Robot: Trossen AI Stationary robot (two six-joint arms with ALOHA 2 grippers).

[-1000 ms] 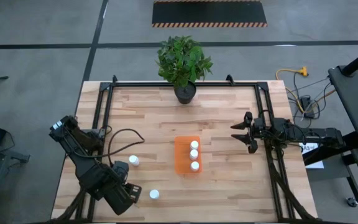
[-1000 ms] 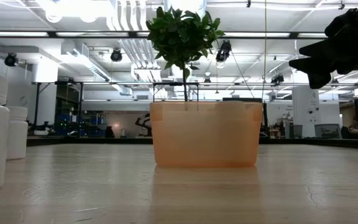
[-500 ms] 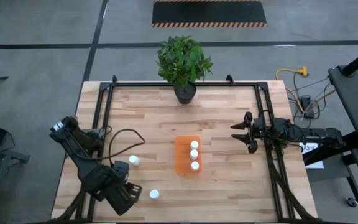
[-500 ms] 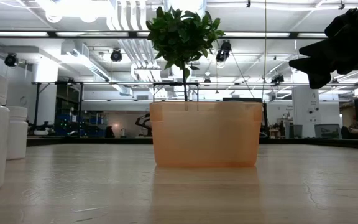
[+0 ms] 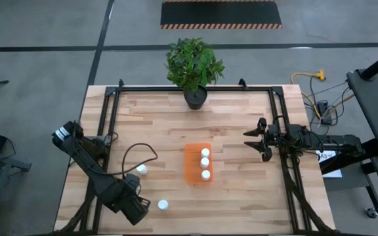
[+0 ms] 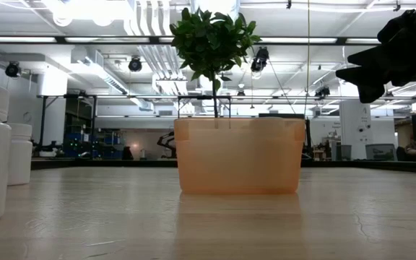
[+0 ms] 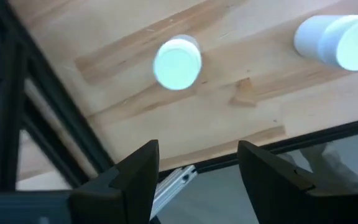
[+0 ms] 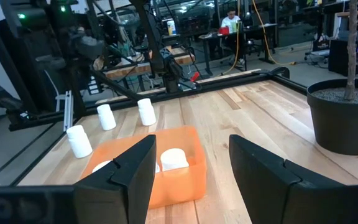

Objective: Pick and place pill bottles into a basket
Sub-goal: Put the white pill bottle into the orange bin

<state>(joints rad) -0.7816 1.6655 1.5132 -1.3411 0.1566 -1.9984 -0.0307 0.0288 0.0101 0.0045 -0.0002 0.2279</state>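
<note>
The step in hand is judged to be the approach to the next loose bottle. Three pill bottles (image 5: 205,162) are seen standing in a row inside the orange basket (image 5: 190,164), which sits a little right of the worktop's (image 5: 241,124) centre. Three bottles are shown outside the basket in the right wrist view; only two are made out from above: one bottle (image 5: 163,205) close to the front edge, left of centre, and a second bottle (image 5: 141,169) farther back, towards the left edge.

The left end effector (image 7: 194,171) is held above the front left corner of the worktop, its fingers apart and nothing between them (the gap is plain in the left wrist view). The third bottle, hidden from above by the left arm, lies just beyond the fingertips, not yet between them, and the front-edge bottle lies off to one side.

The next move is judged to call for a short advance and descent so that the fingers straddle the nearer bottle before being brought together.

The right end effector (image 5: 260,139) is parked with fingers spread, near the right edge, well apart from the basket.
</note>
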